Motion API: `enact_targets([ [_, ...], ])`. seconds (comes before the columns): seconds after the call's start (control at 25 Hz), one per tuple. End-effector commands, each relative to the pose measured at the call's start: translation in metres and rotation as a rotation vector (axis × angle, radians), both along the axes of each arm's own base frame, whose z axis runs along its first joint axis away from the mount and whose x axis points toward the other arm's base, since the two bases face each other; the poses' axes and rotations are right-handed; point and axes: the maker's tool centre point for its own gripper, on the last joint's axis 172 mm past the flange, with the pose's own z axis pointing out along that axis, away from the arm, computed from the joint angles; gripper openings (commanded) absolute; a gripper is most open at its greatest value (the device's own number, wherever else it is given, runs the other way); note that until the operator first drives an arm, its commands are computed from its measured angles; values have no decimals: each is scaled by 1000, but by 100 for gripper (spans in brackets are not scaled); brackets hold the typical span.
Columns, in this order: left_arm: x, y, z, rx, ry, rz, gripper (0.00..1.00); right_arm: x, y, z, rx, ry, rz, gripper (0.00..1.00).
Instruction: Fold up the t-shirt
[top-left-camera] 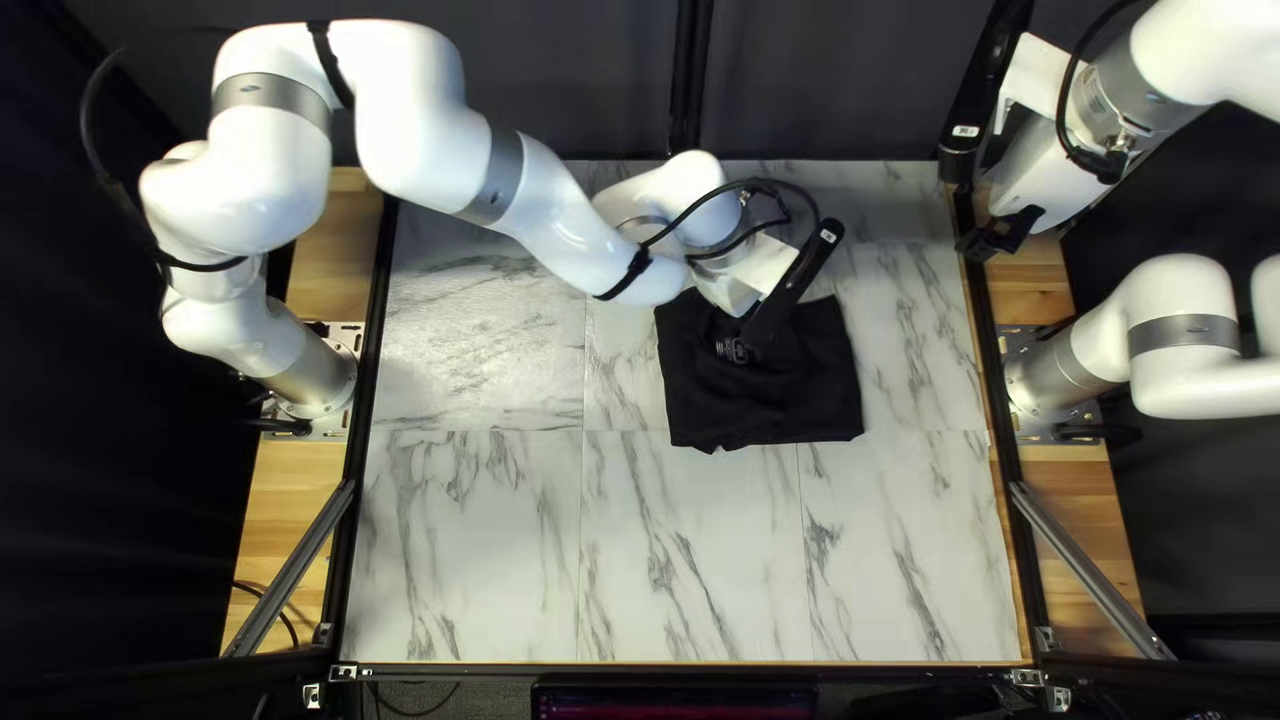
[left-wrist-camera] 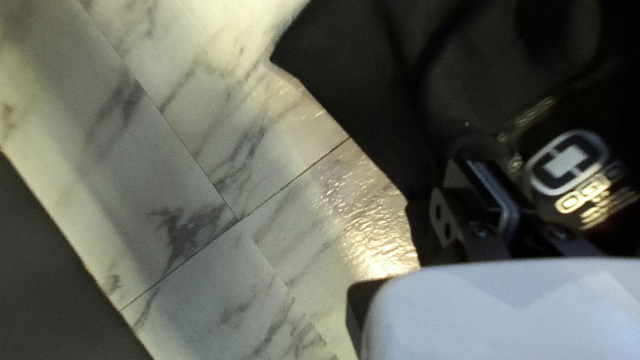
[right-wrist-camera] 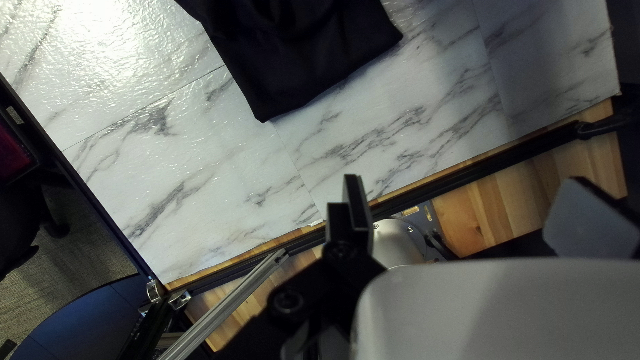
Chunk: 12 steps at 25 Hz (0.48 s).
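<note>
A black t-shirt [top-left-camera: 790, 400] lies folded into a rough rectangle right of the table's middle. My left arm reaches across from the left, and its gripper [top-left-camera: 735, 350] is down on the shirt's far half, next to a small pale label. In the left wrist view the black t-shirt [left-wrist-camera: 380, 75] lies beneath the fingers. My right gripper [right-wrist-camera: 465, 210] hangs open and empty over the table's right edge, well away from the t-shirt [right-wrist-camera: 300, 55].
Bare marble tabletop [top-left-camera: 620, 560] stretches in front of and left of the shirt. Black frame rails [top-left-camera: 1000, 400] and wooden strips run along both sides. The right arm's base [top-left-camera: 1050, 385] stands at the right edge.
</note>
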Motion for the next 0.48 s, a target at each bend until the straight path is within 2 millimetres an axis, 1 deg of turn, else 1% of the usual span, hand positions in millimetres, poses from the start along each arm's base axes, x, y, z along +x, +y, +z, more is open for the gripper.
enact_targets([
  [0.04, -6, -16, 19, 27, -19, -13, 0, 0, 0, 0, 0, 0, 0, 100],
  [0.2, -12, -27, 37, 49, -47, -22, 0, 0, 0, 0, 0, 0, 0, 100],
  [0.4, -18, -34, 59, 65, -93, -26, 0, 0, 0, 0, 0, 0, 0, 100],
  [0.48, -17, -37, 66, 67, -110, -30, 0, 0, 0, 0, 0, 0, 0, 100],
])
